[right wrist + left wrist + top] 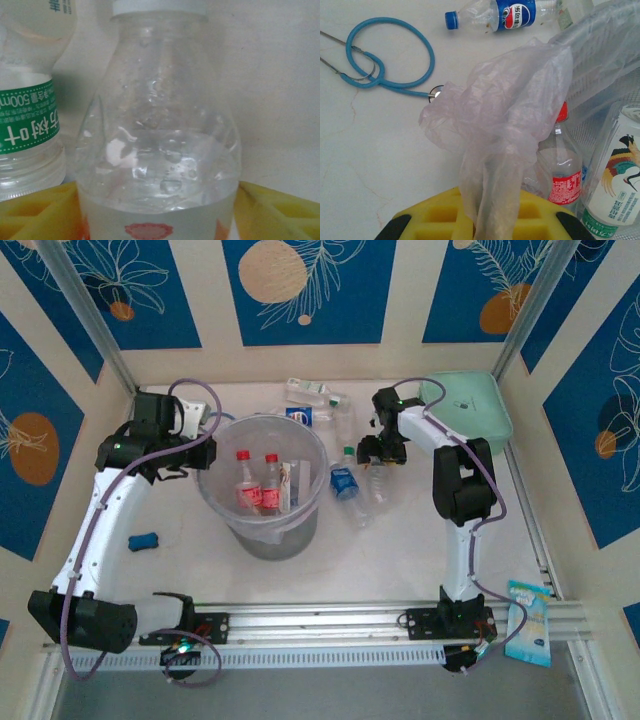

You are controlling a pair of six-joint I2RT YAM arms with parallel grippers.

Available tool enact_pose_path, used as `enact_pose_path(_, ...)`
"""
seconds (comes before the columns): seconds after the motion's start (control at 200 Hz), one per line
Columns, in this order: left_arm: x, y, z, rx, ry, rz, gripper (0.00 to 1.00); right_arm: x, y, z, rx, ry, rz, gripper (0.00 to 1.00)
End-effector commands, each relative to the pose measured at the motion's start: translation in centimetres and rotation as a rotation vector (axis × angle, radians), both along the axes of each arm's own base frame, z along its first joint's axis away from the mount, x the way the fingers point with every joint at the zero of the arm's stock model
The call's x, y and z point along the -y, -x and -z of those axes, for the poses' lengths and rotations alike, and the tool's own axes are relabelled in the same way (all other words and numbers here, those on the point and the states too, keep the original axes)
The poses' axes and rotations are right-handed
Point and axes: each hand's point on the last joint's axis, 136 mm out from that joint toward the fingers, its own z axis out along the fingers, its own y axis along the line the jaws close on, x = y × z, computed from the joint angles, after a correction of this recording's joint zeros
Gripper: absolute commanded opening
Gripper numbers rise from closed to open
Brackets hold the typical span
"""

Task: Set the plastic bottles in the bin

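The left gripper [482, 222] pinches the clear plastic bag [510, 115] lining the round see-through bin [262, 530]. 2 red-capped bottles [242, 480] stand inside. A blue-capped Pepsi bottle [495, 14] lies on the white table [380, 150]. The right gripper [159, 210] has a clear white-capped bottle [160, 125] between its yellow fingers [40, 212]; I cannot tell if they squeeze it. The green-label bottle [25, 125] beside it reads "500m". All around stand blue walls [340, 300] with orange circles.

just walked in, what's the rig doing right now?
Left gripper is shut on the bin liner at the bin rim. Right gripper straddles a clear white-capped bottle beside the bin; grip unclear. Two red-capped bottles are in the bin, other bottles lie outside.
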Motion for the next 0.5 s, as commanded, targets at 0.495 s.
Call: enact_pose_path(0.495, 4.6, 0.4, 1.3, -0.082, 0.118, 0.148, 0.00, 2.7, 3.0, -17.5, 0.323, -0.254, 0.088, 0.54)
